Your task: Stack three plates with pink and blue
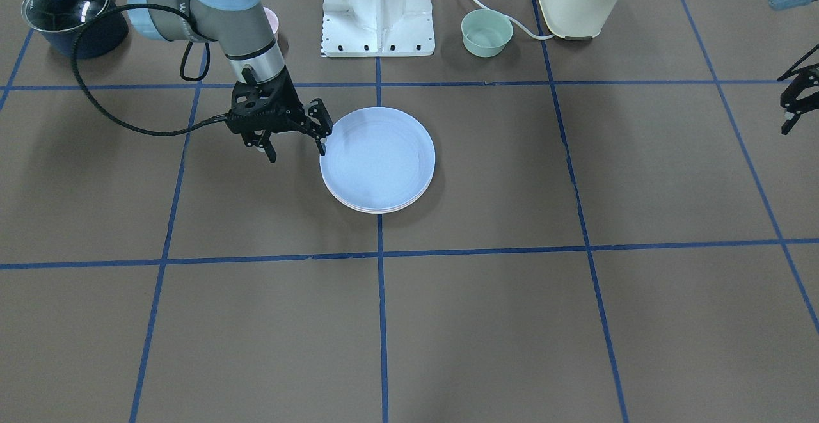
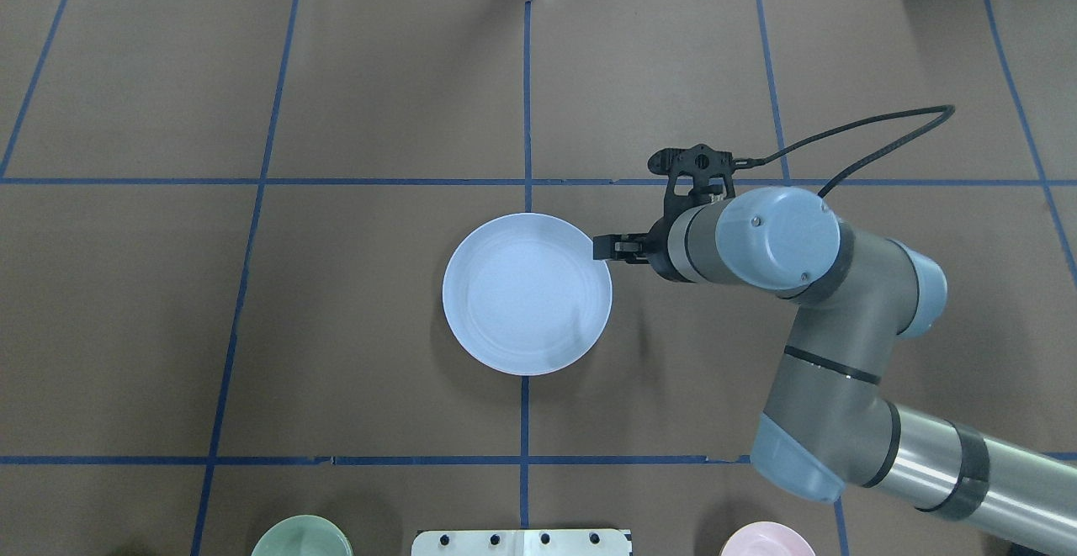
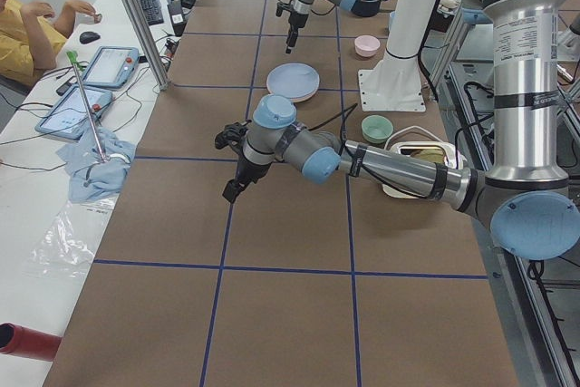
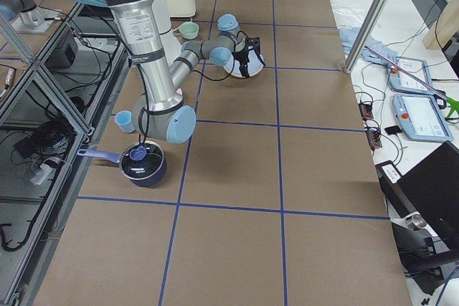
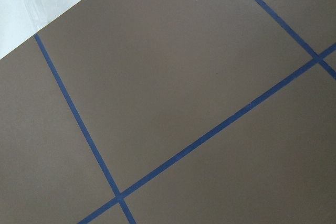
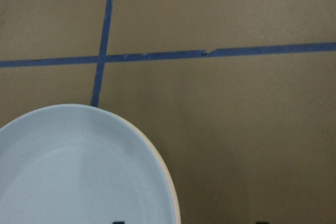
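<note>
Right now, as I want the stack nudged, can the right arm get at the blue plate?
Probably yes. The right gripper sits at the rim of the blue plate, jaws open astride it in the wrist view, and nothing blocks it. That plate lies on top.
</note>
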`<action>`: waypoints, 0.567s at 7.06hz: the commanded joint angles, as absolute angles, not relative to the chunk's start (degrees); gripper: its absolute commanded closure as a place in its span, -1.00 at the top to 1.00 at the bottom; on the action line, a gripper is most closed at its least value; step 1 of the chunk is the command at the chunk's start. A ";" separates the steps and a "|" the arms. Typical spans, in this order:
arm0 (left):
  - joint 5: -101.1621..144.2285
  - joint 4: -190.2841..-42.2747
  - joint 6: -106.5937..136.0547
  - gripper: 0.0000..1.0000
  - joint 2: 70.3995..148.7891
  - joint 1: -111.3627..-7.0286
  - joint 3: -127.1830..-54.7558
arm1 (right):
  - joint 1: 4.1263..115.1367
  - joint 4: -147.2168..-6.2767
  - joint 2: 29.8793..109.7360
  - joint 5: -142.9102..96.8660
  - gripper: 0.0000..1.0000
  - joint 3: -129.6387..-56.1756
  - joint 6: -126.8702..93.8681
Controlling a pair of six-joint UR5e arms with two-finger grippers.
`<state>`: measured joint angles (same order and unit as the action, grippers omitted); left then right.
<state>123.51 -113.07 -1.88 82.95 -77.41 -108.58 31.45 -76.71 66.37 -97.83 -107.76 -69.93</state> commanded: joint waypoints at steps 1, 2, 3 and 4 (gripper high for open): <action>123.57 -113.12 -2.63 1.00 81.04 -81.01 -104.18 | 44.06 -84.43 66.53 -109.90 1.00 -108.63 -53.97; 123.57 -112.59 -4.64 1.00 81.04 -86.26 -101.71 | 51.26 -89.34 66.97 -115.95 1.00 -108.55 -43.52; 124.10 -111.46 -5.44 1.00 81.12 -88.22 -98.21 | 57.51 -92.78 68.45 -120.19 1.00 -108.20 -32.28; 126.80 -102.05 -7.19 1.00 81.73 -88.94 -97.74 | 63.05 -94.90 71.25 -123.45 1.00 -107.93 -21.73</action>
<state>124.59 -109.60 -5.40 81.28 -87.20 -99.52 55.88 -91.57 68.58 -118.79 -108.25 -34.72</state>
